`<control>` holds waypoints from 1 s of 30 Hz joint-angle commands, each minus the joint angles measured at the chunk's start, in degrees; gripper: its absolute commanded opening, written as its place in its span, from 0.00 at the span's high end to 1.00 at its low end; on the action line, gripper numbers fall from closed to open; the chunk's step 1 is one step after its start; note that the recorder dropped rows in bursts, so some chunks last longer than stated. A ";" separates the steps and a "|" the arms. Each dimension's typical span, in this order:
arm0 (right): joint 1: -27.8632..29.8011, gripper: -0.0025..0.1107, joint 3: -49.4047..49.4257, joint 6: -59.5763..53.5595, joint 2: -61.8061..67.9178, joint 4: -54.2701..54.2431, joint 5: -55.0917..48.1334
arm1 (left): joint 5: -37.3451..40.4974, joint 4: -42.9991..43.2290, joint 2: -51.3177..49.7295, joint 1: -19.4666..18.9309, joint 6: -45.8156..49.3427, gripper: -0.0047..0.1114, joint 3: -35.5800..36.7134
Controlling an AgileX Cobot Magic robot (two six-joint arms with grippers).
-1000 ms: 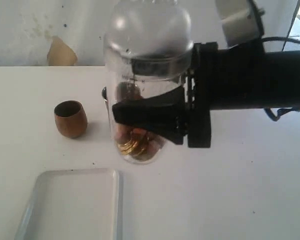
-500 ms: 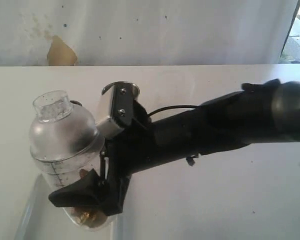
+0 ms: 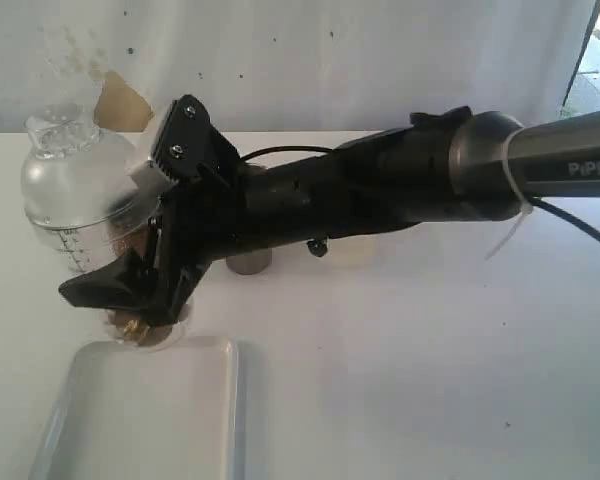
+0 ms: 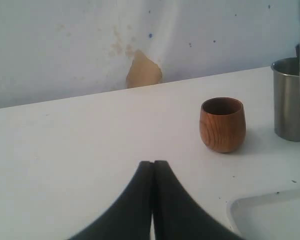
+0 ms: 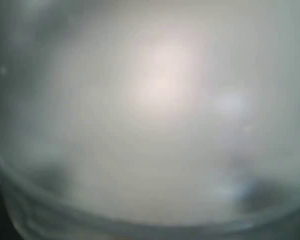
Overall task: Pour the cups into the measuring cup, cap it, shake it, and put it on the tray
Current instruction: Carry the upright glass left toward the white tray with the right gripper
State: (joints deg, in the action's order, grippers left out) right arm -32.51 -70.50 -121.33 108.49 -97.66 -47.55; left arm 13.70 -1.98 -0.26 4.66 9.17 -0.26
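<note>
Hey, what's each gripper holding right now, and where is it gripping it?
The right gripper holds the capped measuring cup around its lower body, above the base. The left gripper is shut and holds nothing.

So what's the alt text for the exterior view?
The robot's black right gripper clamps a tilted, tall clear plastic measuring cup, capped with a clear domed lid, brownish-gold bits at its base. It is by the far edge of a flat white rectangular tray on a white table.
</note>
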 commanded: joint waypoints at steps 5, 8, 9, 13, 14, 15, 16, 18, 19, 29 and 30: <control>-10.16 0.98 -0.29 -0.83 -4.82 7.65 23.51 | -0.40 0.32 0.26 0.06 -0.14 0.96 0.26; -11.31 0.98 -0.41 -0.83 -4.82 0.90 17.38 | -0.40 0.32 0.26 0.06 -0.14 0.96 0.26; -11.31 0.98 -0.41 -0.83 -4.82 -1.77 15.40 | -0.40 0.32 0.26 0.06 -0.14 0.96 0.26; -11.38 0.98 -1.11 -0.83 -5.16 -2.29 9.25 | -0.40 0.32 0.26 0.06 -0.14 0.96 0.26; -11.44 0.98 -1.10 -0.83 -5.30 -2.29 9.39 | -0.40 0.32 0.26 0.06 -0.14 0.96 0.26; -11.58 0.98 -0.98 -0.83 -5.30 -2.29 10.07 | -0.40 0.32 0.26 0.06 -0.14 0.96 0.26; -11.84 0.98 -0.72 -0.83 -5.30 -2.29 12.03 | -0.40 0.32 0.26 0.06 -0.14 0.96 0.26; -13.35 0.98 -0.35 -0.83 -5.30 -2.29 23.24 | -0.40 0.32 0.26 0.06 -0.14 0.96 0.26; -14.23 0.98 -0.31 -0.83 -5.19 -2.29 30.42 | -0.40 0.32 0.26 0.06 -0.14 0.96 0.26; -18.77 0.98 -0.42 -0.83 -5.00 -1.64 33.74 | -0.40 0.32 0.26 0.06 -0.14 0.96 0.26; -18.77 0.98 -0.42 -0.83 -5.00 -2.29 33.47 | -0.40 0.32 0.26 0.06 -0.14 0.96 0.26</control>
State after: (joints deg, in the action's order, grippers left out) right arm -51.21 -70.67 -121.33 104.24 -97.45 -12.48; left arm 13.70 -1.98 -0.26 4.66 9.17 -0.26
